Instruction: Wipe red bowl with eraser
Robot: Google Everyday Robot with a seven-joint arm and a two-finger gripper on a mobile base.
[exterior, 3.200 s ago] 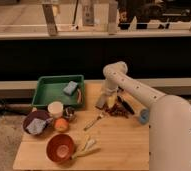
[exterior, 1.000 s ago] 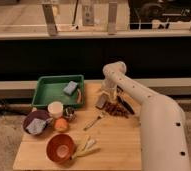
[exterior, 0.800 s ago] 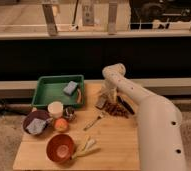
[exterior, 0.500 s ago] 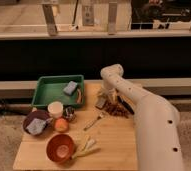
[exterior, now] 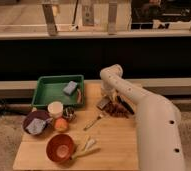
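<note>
The red bowl [exterior: 60, 148] stands near the front left of the wooden table [exterior: 114, 145], round and orange-red with a paler centre. The eraser [exterior: 103, 104], a small grey block, lies at the table's back middle. My white arm bends over from the right, and the gripper [exterior: 107, 98] points down right over the eraser, at or touching its top. The gripper's underside is hidden by the wrist. The bowl is well apart from the gripper, toward the front left.
A green tray [exterior: 48, 93] holding a blue-grey sponge [exterior: 70, 87] sits back left. A white cup [exterior: 55, 108], a purple bowl [exterior: 35, 122], an orange fruit [exterior: 62, 124], a fork [exterior: 93, 121], pale utensils [exterior: 87, 146] and a dark reddish packet [exterior: 119, 109] lie around.
The arm and the robot's body have shifted left, and the gripper has come down onto the eraser. Nothing on the table has moved.
</note>
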